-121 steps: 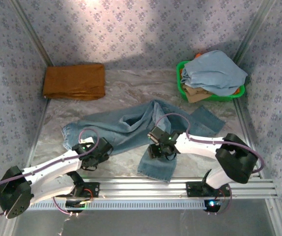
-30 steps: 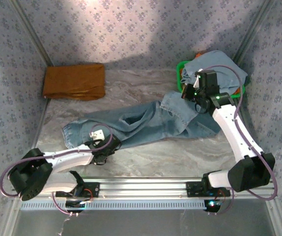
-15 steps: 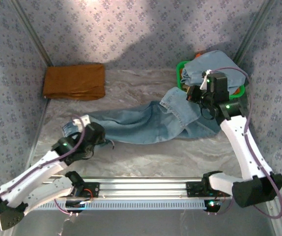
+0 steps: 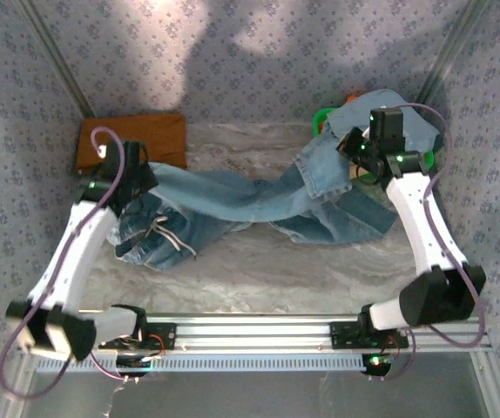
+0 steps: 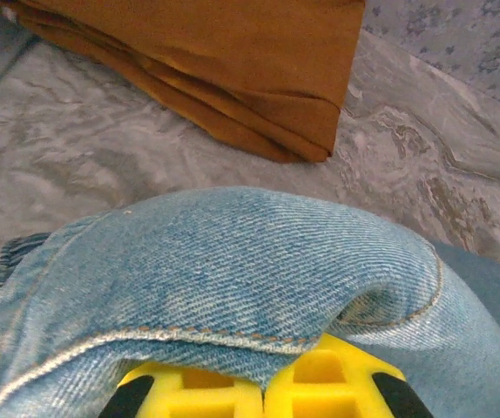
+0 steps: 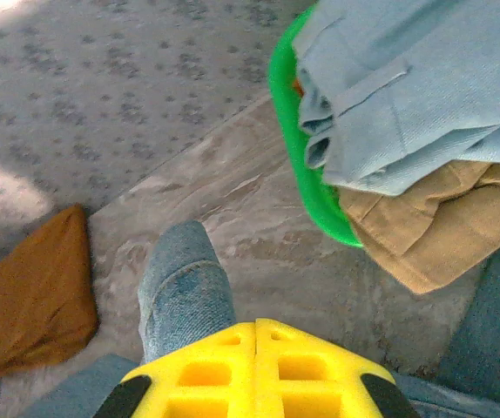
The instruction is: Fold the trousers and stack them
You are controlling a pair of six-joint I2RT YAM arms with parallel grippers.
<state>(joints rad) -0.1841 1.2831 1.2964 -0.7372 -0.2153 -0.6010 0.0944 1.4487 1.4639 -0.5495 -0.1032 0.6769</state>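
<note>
The green basket [image 6: 307, 178] sits in the far right corner of the table [image 4: 259, 270], against the walls [image 4: 259, 70]. It holds a grey-blue garment [image 6: 424, 87] heaped on top of a tan garment [image 6: 424, 239], and both spill over its rim.

The trousers [image 4: 259, 196] stretch leftward from just in front of the basket, across the middle of the table. One end is bunched and raised beside the basket, and the other is crumpled far to its left. The right gripper [image 6: 256, 344] is clenched on a denim fold close to the basket's rim. The left gripper [image 5: 263, 387], well left of the basket, is clamped on the trousers, with denim draped over its closed fingers.

An orange garment [image 4: 132, 144] lies folded in the far left corner, opposite the basket and just beyond the left gripper. Bare marble runs between it and the basket, and a wider bare strip lies between the trousers and the near rail [image 4: 259, 331].
</note>
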